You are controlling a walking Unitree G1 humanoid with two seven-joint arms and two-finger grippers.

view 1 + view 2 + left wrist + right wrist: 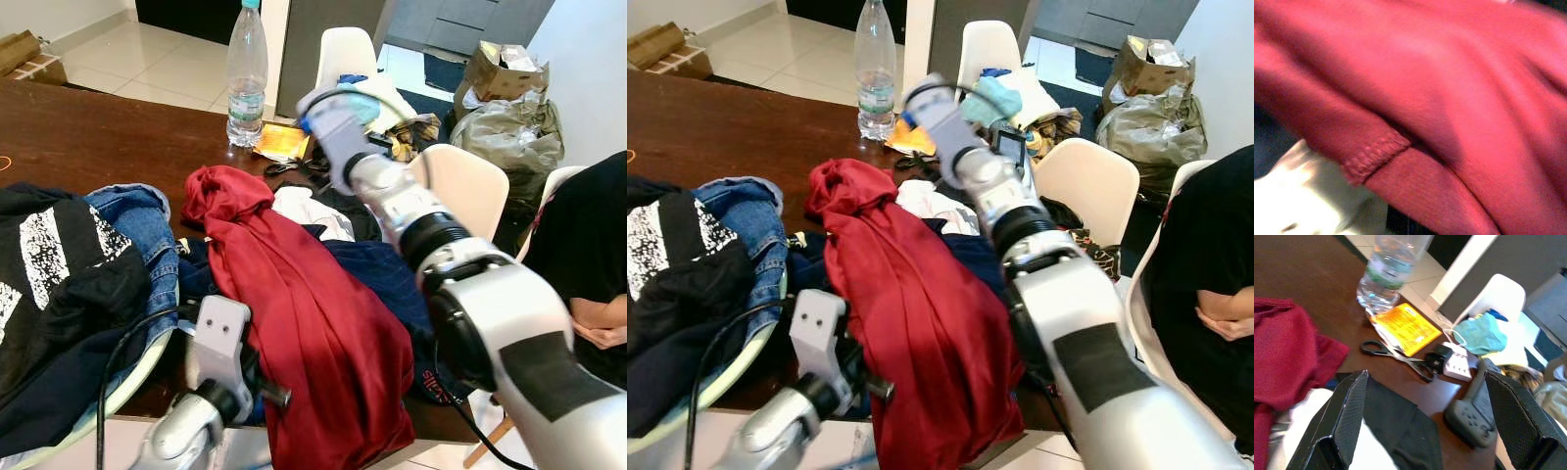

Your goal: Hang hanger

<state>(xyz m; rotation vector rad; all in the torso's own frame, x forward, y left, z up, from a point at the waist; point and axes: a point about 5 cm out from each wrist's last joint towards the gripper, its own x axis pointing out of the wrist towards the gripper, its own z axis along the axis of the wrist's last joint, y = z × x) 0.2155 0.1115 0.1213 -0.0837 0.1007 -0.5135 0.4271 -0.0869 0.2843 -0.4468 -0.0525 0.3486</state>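
Clothes lie heaped across the brown table (88, 137): a black printed top (49, 274) and blue jeans (137, 230) at the left, then a long red garment (304, 313) draped toward the near edge, likely spread out so it can be lifted. No hanger can be picked out among them; it may be buried under the fabric. The left gripper (211, 377) sits low at the table's near edge, tucked against the red cloth; whether its fingers are parted I cannot tell. Further right, the right gripper (1430, 426) reaches forward over the pile, arm stretched out and angled down, jaws spread wide and holding nothing, hovering near scissors (1398, 357), a yellow packet (1403, 328) and a water bottle (246, 78).
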